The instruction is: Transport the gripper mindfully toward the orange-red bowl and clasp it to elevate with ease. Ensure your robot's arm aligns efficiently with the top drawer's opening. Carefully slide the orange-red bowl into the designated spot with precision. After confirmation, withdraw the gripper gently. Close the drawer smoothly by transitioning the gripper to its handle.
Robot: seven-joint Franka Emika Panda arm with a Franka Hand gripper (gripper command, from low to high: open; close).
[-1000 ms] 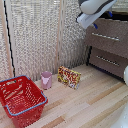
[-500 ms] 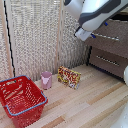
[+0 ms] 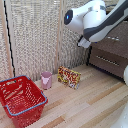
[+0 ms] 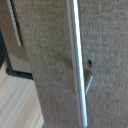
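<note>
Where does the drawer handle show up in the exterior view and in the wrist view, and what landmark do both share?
Exterior view: a slim silver handle shows on a dresser drawer front at the exterior view's right edge, below the robot's arm.
Wrist view: a silver bar handle fills the frame lengthwise, very close; which drawer it belongs to cannot be told.
Shared landmark: the grey-brown dresser front.

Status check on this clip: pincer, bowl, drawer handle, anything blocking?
Pincer in view, open. Arm up by the dresser. Silver handle fills the wrist view, close. Orange-red bowl not visible. Red basket, pink cup, snack box on floor, well clear.
</note>
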